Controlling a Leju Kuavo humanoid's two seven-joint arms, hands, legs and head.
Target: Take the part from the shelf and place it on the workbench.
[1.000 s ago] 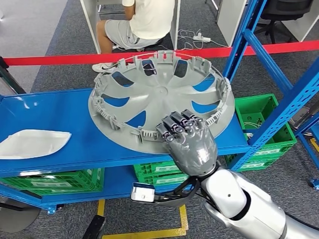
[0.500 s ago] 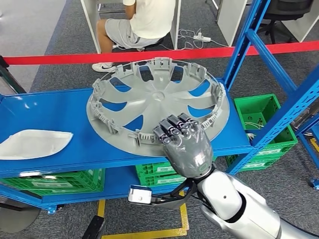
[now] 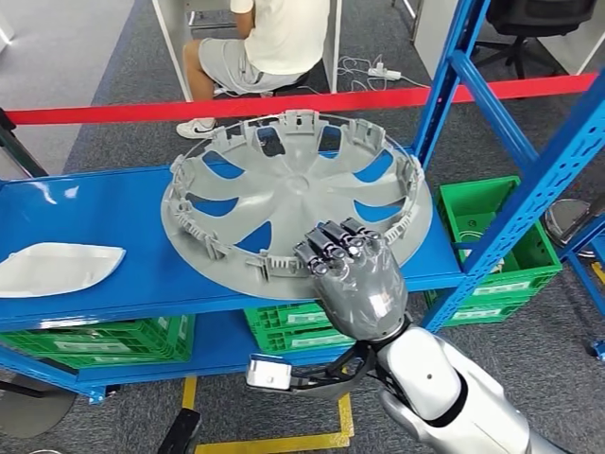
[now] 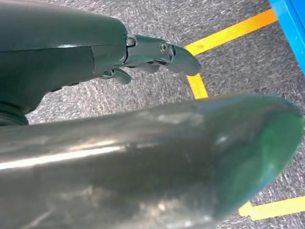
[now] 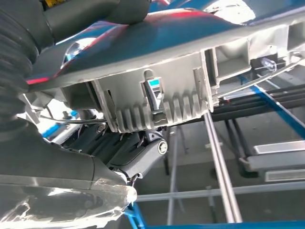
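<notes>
Nearest me, the right hand [image 3: 360, 279] grips the near rim of the grey wheel cover [image 3: 296, 194], fingers curled over the edge and thumb beneath, as the right wrist view shows against the ribbed clips. The cover sits tilted, its near edge overhanging the blue shelf [image 3: 107, 246] and its far side raised. The left hand [image 4: 162, 50] hangs over the carpet, fingers loosely apart, holding nothing. The hold is on one edge of a wide, light disc, so I'd worry it could pivot or slip out as it comes away. The far rim could also catch the blue upright [image 3: 446, 80]. Beyond, a person [image 3: 264, 38] sits behind red tape [image 3: 107, 113].
</notes>
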